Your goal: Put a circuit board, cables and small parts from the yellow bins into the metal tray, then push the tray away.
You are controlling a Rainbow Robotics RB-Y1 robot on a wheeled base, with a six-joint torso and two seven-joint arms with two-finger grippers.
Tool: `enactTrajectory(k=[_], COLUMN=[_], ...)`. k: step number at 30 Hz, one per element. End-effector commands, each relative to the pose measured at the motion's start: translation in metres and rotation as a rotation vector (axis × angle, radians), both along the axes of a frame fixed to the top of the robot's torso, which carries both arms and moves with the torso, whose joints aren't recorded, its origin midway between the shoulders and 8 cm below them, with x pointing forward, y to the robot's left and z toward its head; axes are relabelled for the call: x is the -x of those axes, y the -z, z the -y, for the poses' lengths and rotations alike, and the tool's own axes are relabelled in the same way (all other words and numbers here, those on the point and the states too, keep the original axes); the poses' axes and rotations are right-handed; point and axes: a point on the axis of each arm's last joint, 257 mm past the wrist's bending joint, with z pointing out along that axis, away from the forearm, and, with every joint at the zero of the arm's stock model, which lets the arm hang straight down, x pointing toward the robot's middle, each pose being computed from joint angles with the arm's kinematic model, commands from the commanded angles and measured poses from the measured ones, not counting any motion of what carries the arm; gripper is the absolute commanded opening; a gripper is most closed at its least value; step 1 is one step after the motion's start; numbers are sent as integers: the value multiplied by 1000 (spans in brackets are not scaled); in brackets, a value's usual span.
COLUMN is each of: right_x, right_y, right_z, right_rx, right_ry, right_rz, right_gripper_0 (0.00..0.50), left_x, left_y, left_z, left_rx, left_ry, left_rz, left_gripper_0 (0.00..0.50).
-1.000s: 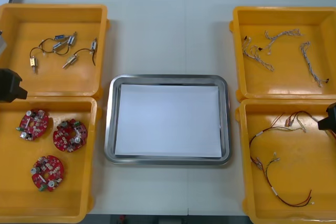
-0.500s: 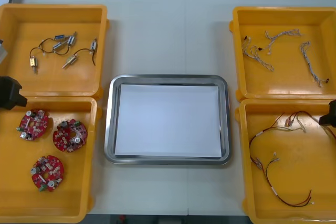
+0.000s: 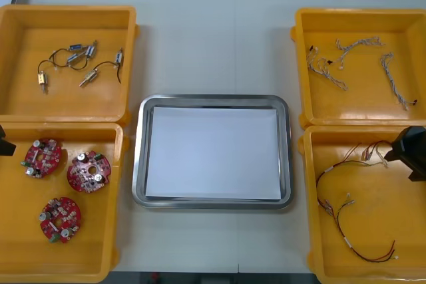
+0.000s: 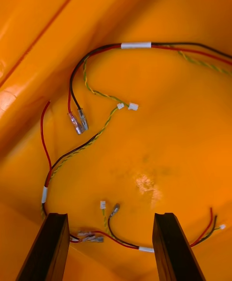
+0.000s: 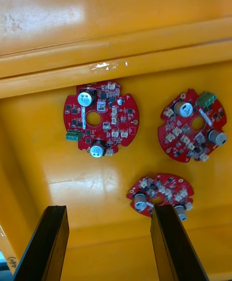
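Over the near right bin (image 3: 399,217), the right gripper (image 4: 110,218) hangs with its jaws wide apart above a loose tangle of red and yellow cables (image 4: 136,45), not touching them. These look light and limp, and likely to snag on one another. The white-sleeved stretch, where the strands run bundled, seems the surest place to pinch.

Across the table the left gripper (image 5: 108,211), jaws likewise apart, hovers above three round circuit boards (image 5: 113,116) lying flat in the near left bin (image 3: 20,244). A board looks stiff but delicate, so it is best taken across its rim, clear of the upright parts. The tray (image 3: 138,157), white inside, sits between the bins.
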Motion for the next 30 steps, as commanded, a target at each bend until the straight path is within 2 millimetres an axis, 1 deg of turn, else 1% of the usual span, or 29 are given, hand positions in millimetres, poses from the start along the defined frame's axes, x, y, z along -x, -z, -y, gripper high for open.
enactTrajectory(k=[1, 5, 8, 15, 17, 27, 30], right_x=[8, 8, 7, 9, 10, 17, 19], right_y=[19, 30, 40, 50, 54, 68, 72], right_z=[-10, -12, -17, -35, -39, -55, -58], right_rx=[-38, -18, -16, -73, -84, -140, -154], right_ry=[112, 177, 227, 276, 288, 304, 306], right_rz=[-27, -30, -27, -38, -44, -60, -60], right_gripper_0=[500, 500, 500, 500, 500, 500, 500], left_x=[14, 22, 29, 44, 48, 56, 59], left_y=[0, 6, 12, 20, 26, 44, 54], left_z=[-12, -18, -18, -9, -4, -1, 3], left_rx=[-64, -85, -95, -123, -117, -142, -142], left_ry=[81, 119, 165, 264, 291, 396, 416], left_rz=[31, 28, 38, 53, 59, 68, 72], left_gripper_0=[500, 500, 500, 500, 500, 500, 500])
